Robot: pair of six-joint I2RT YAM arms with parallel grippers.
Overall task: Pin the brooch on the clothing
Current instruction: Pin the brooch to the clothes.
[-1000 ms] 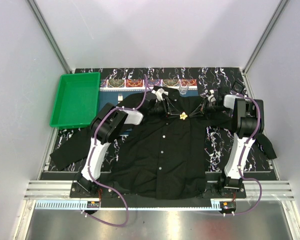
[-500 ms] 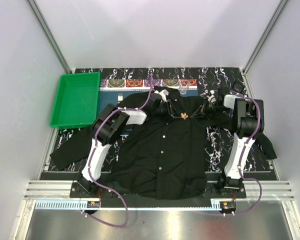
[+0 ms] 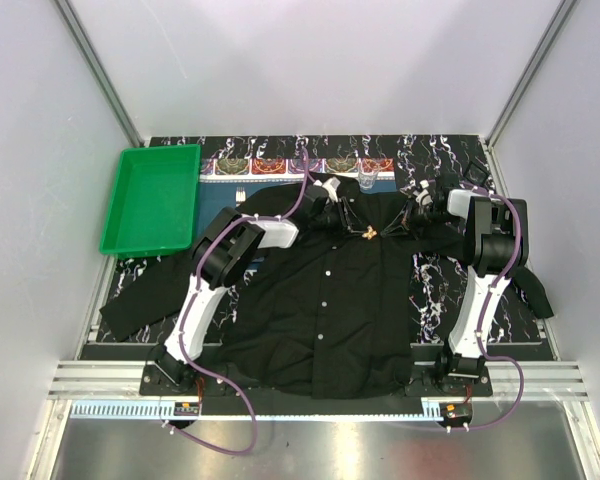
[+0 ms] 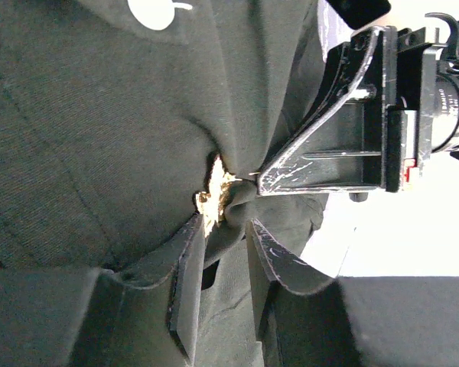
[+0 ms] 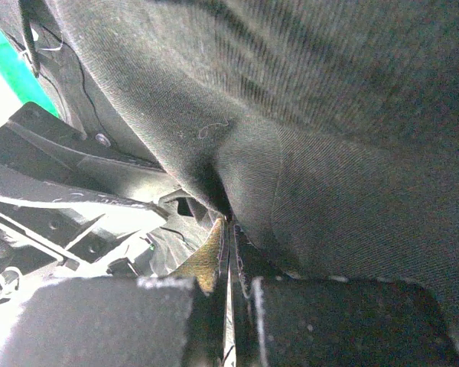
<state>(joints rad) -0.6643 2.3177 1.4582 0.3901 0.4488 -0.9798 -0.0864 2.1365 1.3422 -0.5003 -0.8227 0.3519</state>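
Observation:
The clothing (image 3: 325,300), a black button-up shirt, lies spread across the table. The brooch (image 3: 369,233), tiny and golden, sits on its upper chest. In the left wrist view the brooch (image 4: 213,191) rests at the tips of my left gripper (image 4: 226,229), whose fingers (image 4: 185,264) are closed round a raised fold of the clothing (image 4: 76,138). From the right, my right gripper (image 4: 258,180) points in shut, with its tip against the fabric beside the brooch. The right wrist view shows my right gripper (image 5: 229,225) pressed shut into a crease of the clothing (image 5: 352,153). From above, the left gripper (image 3: 353,229) and right gripper (image 3: 388,229) flank the brooch.
A green tray (image 3: 150,200) stands at the back left. A patterned placemat (image 3: 275,165) and a small clear glass (image 3: 367,180) lie behind the collar. The shirt's sleeves trail over the marbled tabletop (image 3: 430,290) on both sides.
My left gripper has slid right up to the brooch, and its jaws have narrowed round the fabric fold. The right arm has stayed put.

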